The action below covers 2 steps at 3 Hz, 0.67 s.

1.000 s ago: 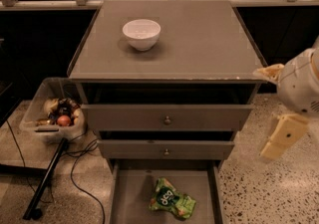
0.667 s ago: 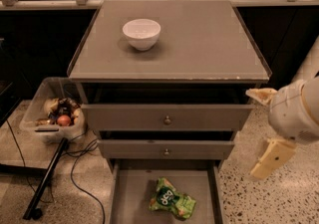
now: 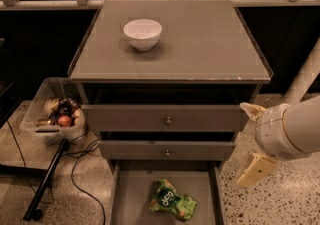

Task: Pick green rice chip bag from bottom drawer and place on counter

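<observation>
Only the gripper has moved: it has come down from beside the edge of the worktop and now hangs beside the two upper drawers, a bit closer to the cabinet. The green rice chip bag lies just where it did. It is flat on the floor of the open bottom drawer, near the middle and a little to the right, touching no wall.

The bag looks light, soft and crinkly (like any small snack pouch), so it will probably bend, and it may slip if pinched only at a corner. The chips inside can break, so a gentle squeeze across the puffy middle seems best. It has a dark round logo with white letters, but I cannot read them.

The jaws stand wide apart and hold nothing, up and to the right of the bag. Both upper drawers are shut. On the worktop sits a white bowl, left of the middle, so the right side looks like the better spot for the bag. A clear bin of odds and ends stands on the floor at the left.
</observation>
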Available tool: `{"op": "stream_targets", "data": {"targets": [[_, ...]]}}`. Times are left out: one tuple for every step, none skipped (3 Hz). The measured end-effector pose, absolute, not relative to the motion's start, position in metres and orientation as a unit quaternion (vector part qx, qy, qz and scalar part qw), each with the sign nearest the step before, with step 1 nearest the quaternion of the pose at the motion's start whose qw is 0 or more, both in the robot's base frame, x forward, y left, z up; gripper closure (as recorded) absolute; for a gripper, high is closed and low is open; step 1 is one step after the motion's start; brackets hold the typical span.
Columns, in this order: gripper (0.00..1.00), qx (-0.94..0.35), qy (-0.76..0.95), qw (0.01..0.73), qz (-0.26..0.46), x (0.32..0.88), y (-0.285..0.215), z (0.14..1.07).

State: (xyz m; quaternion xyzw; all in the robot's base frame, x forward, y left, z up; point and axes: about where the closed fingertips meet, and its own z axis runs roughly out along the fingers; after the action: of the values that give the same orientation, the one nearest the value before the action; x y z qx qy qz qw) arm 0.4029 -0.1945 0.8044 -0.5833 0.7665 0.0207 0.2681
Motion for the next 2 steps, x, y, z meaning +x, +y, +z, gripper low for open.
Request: {"op": "stream_targets", "data": {"targets": [[0.00,-0.583,0.766,0.268,0.021,0.403,-0.194,0.805],[0.00,-0.586,0.765,0.265,0.041,0.401,-0.186,0.793]]}}
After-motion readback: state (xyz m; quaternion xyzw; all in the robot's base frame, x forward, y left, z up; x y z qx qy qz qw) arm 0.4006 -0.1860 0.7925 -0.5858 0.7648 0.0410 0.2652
